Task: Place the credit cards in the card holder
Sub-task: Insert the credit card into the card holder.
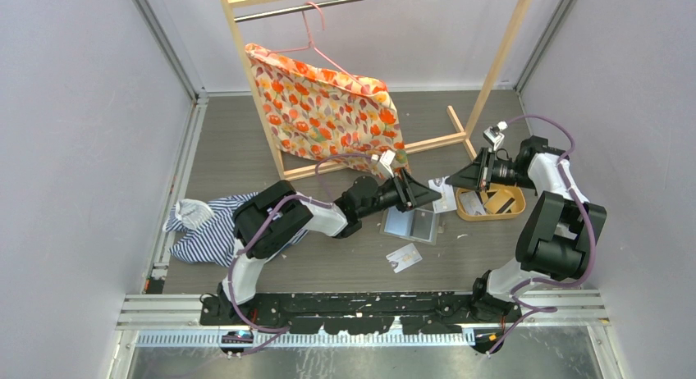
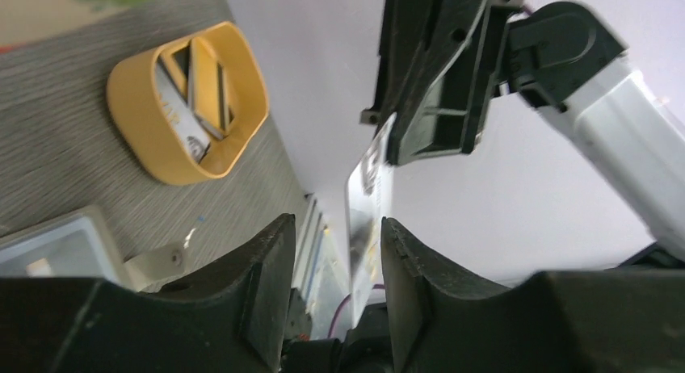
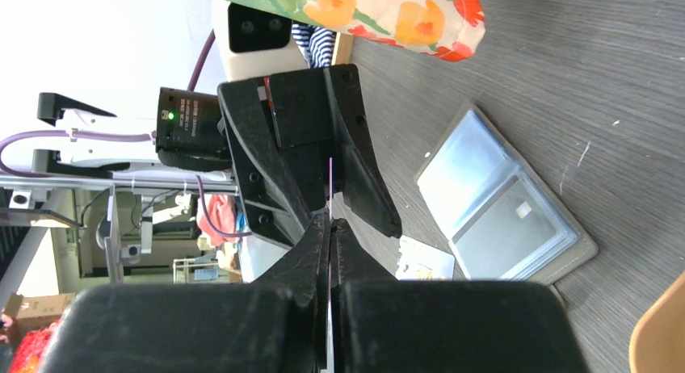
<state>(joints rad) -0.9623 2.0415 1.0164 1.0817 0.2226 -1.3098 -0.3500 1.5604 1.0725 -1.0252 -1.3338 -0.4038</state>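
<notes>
Well, the left end effector (image 2: pixel 335 225) is open, with one black finger (image 2: pixel 258 276) on each side of a thin white plastic card (image 2: pixel 367 220). Near the middle of the surface (image 1: pixel 328 272), the grey-brown folding card holder (image 1: pixel 410 225) lies open. Another white card (image 1: pixel 404 257) lies closer to the near edge. The right end effector (image 3: pixel 329 220) pinches the first card tight. By the right edge, an oval tan tray (image 2: pixel 153 155) has more cards (image 2: pixel 206 82) inside.

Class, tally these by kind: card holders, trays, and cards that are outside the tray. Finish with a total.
Card holder: 1
Tray: 1
Cards outside the tray: 2 (loose card, held card in the right pincer)
Total: 4
</notes>
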